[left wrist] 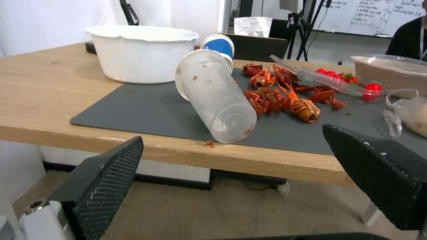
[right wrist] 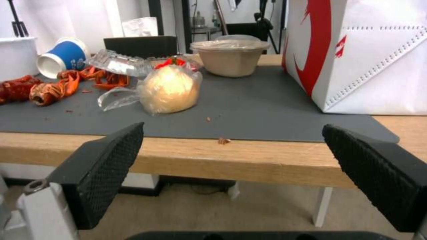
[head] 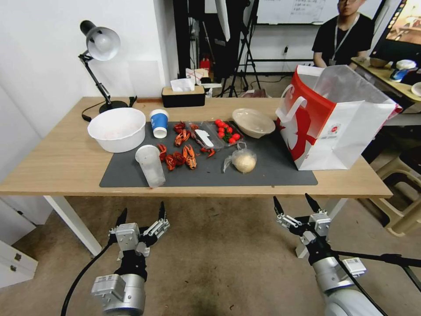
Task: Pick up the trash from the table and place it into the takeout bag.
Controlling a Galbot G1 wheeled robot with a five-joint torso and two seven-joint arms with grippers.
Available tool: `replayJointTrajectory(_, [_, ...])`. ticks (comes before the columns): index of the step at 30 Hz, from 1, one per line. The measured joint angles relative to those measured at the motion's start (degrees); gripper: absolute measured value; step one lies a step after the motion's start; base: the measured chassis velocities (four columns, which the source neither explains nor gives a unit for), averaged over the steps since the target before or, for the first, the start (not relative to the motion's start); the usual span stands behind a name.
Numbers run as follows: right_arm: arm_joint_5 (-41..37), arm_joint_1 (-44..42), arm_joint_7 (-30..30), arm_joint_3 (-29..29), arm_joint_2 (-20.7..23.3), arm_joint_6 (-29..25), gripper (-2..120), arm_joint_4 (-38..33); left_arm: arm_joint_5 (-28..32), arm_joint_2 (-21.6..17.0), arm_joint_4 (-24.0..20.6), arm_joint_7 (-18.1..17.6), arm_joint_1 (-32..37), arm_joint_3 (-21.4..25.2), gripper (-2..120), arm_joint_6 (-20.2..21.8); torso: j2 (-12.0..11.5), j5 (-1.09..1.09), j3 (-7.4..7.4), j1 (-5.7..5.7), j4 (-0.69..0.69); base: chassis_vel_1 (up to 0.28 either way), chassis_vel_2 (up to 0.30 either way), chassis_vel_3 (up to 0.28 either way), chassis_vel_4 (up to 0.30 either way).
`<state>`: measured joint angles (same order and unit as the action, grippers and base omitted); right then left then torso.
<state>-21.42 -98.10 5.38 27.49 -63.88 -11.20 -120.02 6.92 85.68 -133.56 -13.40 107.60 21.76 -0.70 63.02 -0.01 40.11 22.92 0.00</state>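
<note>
Both my grippers, left [head: 141, 213] and right [head: 296, 202], hang wide open, empty, in front of the table [head: 57, 162]. Cup [head: 151, 165] looks light, crushable; I'd pinch mid-body.

- Table [head: 66, 162]: light wood-grain top, smooth, matt.
- Mat [head: 263, 171]: dark grey, matt, flat, looks rubbery.
- Bag [head: 346, 131]: stiff paper, white and red, slight sheen; stitched perforation lines on its side in the right wrist view.
- Cup [left wrist: 218, 100]: clear plastic, cloudy and smeared.
- Paper cup [head: 159, 123]: blue-and-white, matt.
- Bowl [head: 253, 122]: beige, matt, fibrous-looking; a clear film or lid over it.
- Bun bag [right wrist: 166, 88]: thin crinkled clear plastic, glossy.
- Tub [head: 117, 128]: white plastic, smooth.
- Fingers [left wrist: 106, 180]: black, rough dimpled pads.
- Lamp [head: 101, 44]: shiny metal shade.
</note>
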Motion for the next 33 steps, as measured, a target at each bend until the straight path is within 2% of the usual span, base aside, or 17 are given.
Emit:
replayJointTrajectory(7, [0.3,2.9,0.9,-1.0,-0.3,2.1,100,-0.3,-0.3,0.1,0.2,-0.2,0.3,0.1,100,-0.9,0.0,0.01,0.00,0.00,0.00,0.000,0.000,0.000,0.000])
replayJointTrajectory(11, [0.4,8.2,2.4,-3.5,0.7,6.2,100,-1.2,-0.6,0.4,0.3,-0.2,0.3,0.0,100,-1.0,0.0,0.00,0.00,0.00,0.00,0.000,0.000,0.000,0.000])
replayJointTrajectory(14, [0.1,13.1,4.2,-7.0,1.9,11.5,100,-1.5,-0.7,0.6,0.3,-0.3,0.4,-0.1,100,-1.0,0.0,0.02,0.00,0.00,0.01,0.000,0.000,0.000,0.000])
replayJointTrajectory(15, [0.1,13.1,4.2,-7.0,1.9,11.5,100,-1.5,-0.7,0.6,0.3,-0.3,0.4,-0.1,100,-1.0,0.0,0.02,0.00,0.00,0.01,0.000,0.000,0.000,0.000])
replayJointTrajectory(18, [-2.6,20.1,8.1,-12.3,3.3,20.2,100,-1.8,-0.9,0.8,0.3,-0.3,0.5,-0.1,100,-1.1,0.0,0.00,0.00,0.00,0.00,0.000,0.000,0.000,0.000])
replayJointTrajectory(19, [-2.6,20.1,8.1,-12.3,3.3,20.2,100,-1.8,-0.9,0.8,0.3,-0.3,0.5,-0.1,100,-1.1,0.0,0.00,0.00,0.00,0.00,0.000,0.000,0.000,0.000])
replayJointTrajectory(23, [-9.0,29.0,13.8,-16.0,3.8,29.5,100,-1.8,-1.3,1.1,0.3,-0.4,0.8,-0.1,100,-1.3,0.0,0.00,0.00,0.00,0.00,0.000,0.000,0.000,0.000])
replayJointTrajectory(24, [-9.0,29.0,13.8,-16.0,3.8,29.5,100,-1.8,-1.3,1.1,0.3,-0.4,0.8,-0.1,100,-1.3,0.0,0.00,0.00,0.00,0.00,0.000,0.000,0.000,0.000])
replayJointTrajectory(26, [-12.9,33.0,16.6,-17.7,4.1,34.2,100,-1.5,-1.4,1.2,0.0,-0.4,1.0,0.0,100,-1.4,0.0,0.01,0.01,0.00,0.02,0.000,0.000,0.000,0.000])
replayJointTrajectory(29, [-13.9,34.3,17.5,-18.3,4.2,36.2,100,-1.4,-1.4,1.2,-0.2,-0.5,1.2,0.1,100,-1.4,0.0,0.00,0.00,0.00,0.00,0.000,0.000,0.000,0.000])
replayJointTrajectory(31, [-16.0,36.6,18.9,-19.0,4.3,39.8,100,-1.2,-1.5,1.4,-0.4,-0.5,1.3,0.2,100,-1.4,0.0,0.00,0.00,0.00,0.00,0.000,0.000,0.000,0.000])
replayJointTrajectory(33, [-16.5,37.0,19.2,-19.2,4.3,40.5,100,-1.2,-1.5,1.4,-0.4,-0.5,1.3,0.2,100,-1.4,0.0,0.00,0.01,0.00,0.00,0.000,0.000,0.000,0.000])
